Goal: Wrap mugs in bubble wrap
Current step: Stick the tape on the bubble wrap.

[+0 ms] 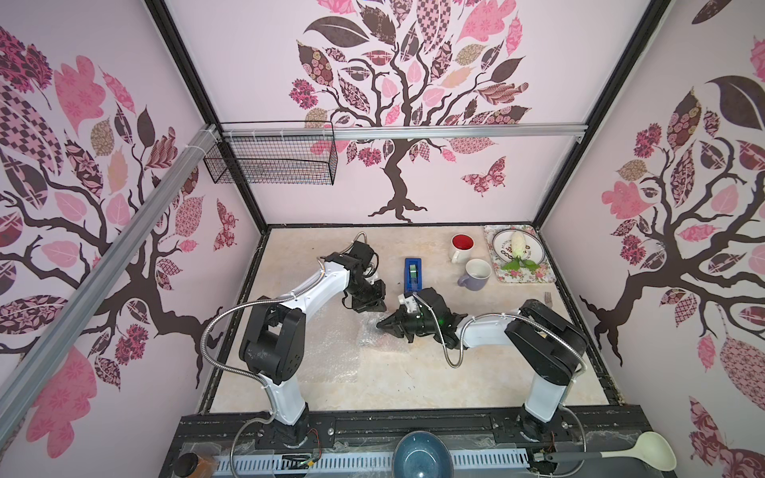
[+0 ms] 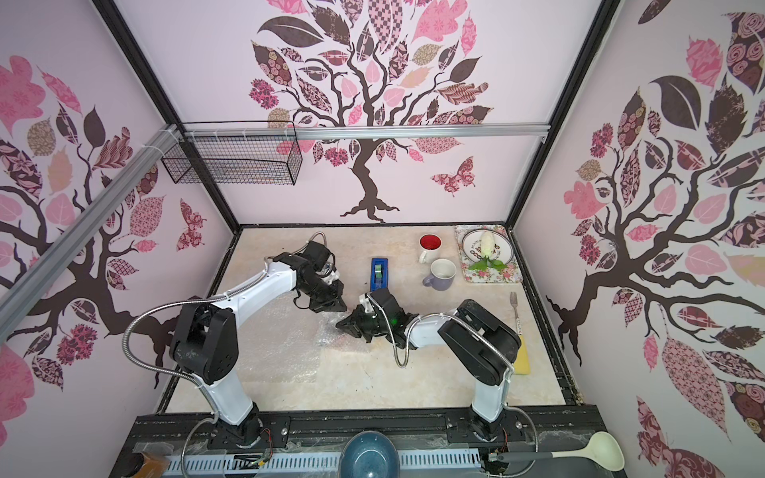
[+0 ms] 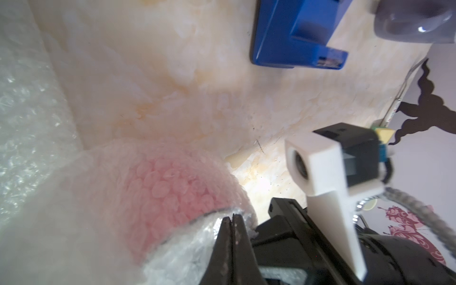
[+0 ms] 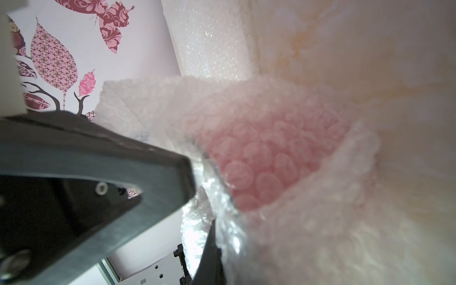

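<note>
A red mug (image 3: 177,195) lies on its side inside bubble wrap (image 3: 29,128), showing pink through the bubbles in both wrist views (image 4: 266,167). In both top views it is only a glossy bundle (image 1: 367,333) mid-table on the flat sheet (image 1: 331,360). My left gripper (image 3: 233,218) is shut, its tips pressed against the crumpled wrap at the mug's end. My right gripper (image 4: 213,223) pokes into the same bunched wrap, which hides the gap between its fingers. The two grippers (image 1: 376,308) (image 1: 380,325) nearly meet. A white mug with red inside (image 1: 462,247) and a lavender mug (image 1: 476,274) stand bare at the back right.
A blue tape dispenser (image 1: 412,274) lies just behind the grippers. A floral tray (image 1: 534,277) with a plate sits in the back right corner. Along the right edge lie a fork (image 2: 514,308) and a yellow sponge (image 2: 522,356). A blue bowl (image 1: 420,455) and a ladle (image 1: 645,451) rest on the front rail.
</note>
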Action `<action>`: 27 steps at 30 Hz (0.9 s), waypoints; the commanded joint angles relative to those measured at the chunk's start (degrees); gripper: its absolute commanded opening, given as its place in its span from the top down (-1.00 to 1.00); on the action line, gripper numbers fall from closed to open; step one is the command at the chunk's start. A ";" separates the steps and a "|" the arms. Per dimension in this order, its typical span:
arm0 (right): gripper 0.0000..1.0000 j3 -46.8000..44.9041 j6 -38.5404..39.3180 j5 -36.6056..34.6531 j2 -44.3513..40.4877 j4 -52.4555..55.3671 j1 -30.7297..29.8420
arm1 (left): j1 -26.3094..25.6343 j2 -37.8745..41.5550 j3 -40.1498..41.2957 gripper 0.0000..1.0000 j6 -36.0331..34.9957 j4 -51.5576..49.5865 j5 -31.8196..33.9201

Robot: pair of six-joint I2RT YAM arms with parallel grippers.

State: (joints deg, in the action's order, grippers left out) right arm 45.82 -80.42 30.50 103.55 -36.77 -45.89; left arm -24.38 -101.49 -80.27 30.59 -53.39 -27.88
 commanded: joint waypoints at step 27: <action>1.00 -0.08 -2.39 -1.59 -0.01 4.25 -0.30 | -1.10 -4.11 2.58 1.00 -6.17 -3.04 0.84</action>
State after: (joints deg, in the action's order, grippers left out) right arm 45.82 -80.14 30.57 103.55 -36.77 -46.00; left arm -24.97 -104.64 -79.96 25.89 -56.69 -28.32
